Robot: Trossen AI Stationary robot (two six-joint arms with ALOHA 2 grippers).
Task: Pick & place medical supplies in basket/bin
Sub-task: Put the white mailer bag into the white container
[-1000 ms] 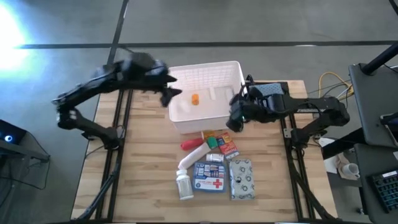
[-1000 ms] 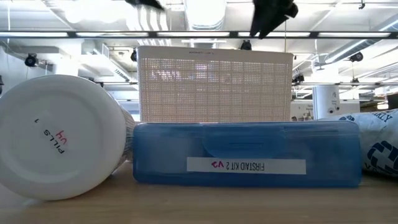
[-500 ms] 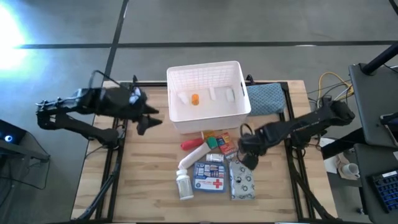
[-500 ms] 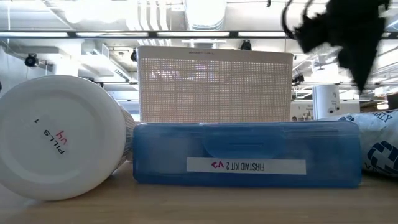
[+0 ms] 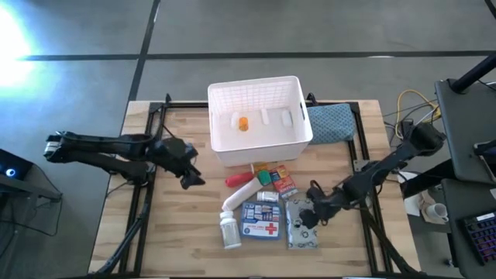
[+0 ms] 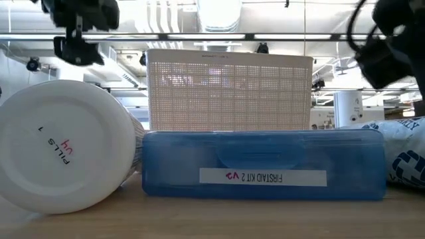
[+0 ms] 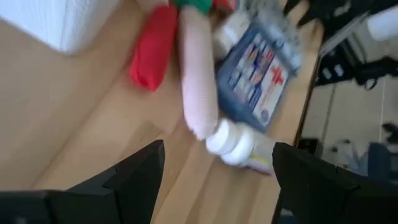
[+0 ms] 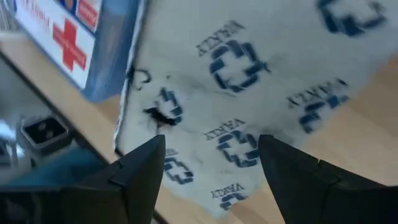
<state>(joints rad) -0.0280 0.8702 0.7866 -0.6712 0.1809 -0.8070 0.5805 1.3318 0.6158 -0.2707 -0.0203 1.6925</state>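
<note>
The white slotted basket [image 5: 260,120] stands at the table's far middle with an orange vial [image 5: 243,123] lying in it. Near of it lie a red-white tube [image 5: 242,190], a small red box, a white pill bottle [image 5: 229,230], a blue red-cross pouch [image 5: 261,219] and a grey patterned packet [image 5: 301,225]. My left gripper [image 5: 190,174] is open and empty, left of the tube, which its wrist view shows ahead [image 7: 186,74]. My right gripper [image 5: 311,213] is open and empty, just above the packet [image 8: 249,74].
A blue-grey folded cloth [image 5: 333,122] lies right of the basket. Small white items [image 5: 267,116] lie in the basket beside the vial. In the low view the pill bottle [image 6: 63,146] and the pouch [image 6: 262,166] fill the front. Bare wood shows at the table's left [image 5: 167,225].
My left gripper has gone from the basket's left side toward the near-left and down, now left of the tube. My right gripper has gone from the basket's right side toward the near edge, now over the grey packet. The supplies have kept still.
</note>
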